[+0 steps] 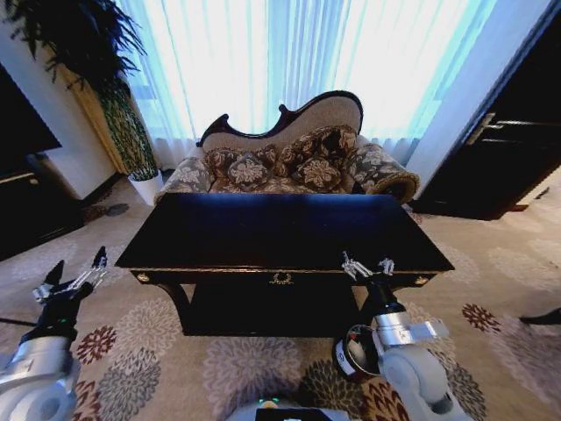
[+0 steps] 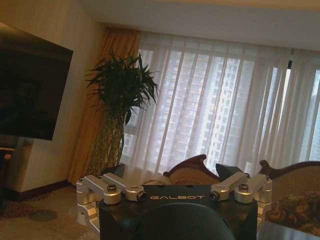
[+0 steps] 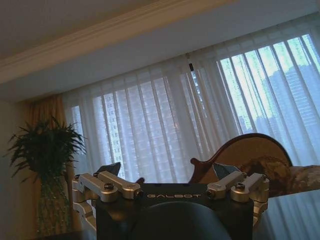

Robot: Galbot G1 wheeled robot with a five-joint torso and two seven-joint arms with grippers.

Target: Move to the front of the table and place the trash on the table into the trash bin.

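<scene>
The table (image 1: 280,230) is dark and glossy and stands straight ahead, its front edge with gold ornaments facing me. The trash is out of view; the tabletop reflects only light. The trash bin (image 1: 351,352), small, dark and round, sits on the carpet by the table's front right leg, partly behind my right arm. My right gripper (image 1: 368,266) is raised at the table's front edge, open and holding nothing. My left gripper (image 1: 73,277) hovers left of the table over the carpet, open and holding nothing. Both wrist views show open grippers (image 2: 172,175) (image 3: 167,171) facing the curtains.
A patterned sofa (image 1: 289,162) stands right behind the table. A potted plant (image 1: 123,123) is at the back left, a dark TV cabinet (image 1: 26,206) at the left and a dark door (image 1: 508,149) at the right. Flowered carpet surrounds the table.
</scene>
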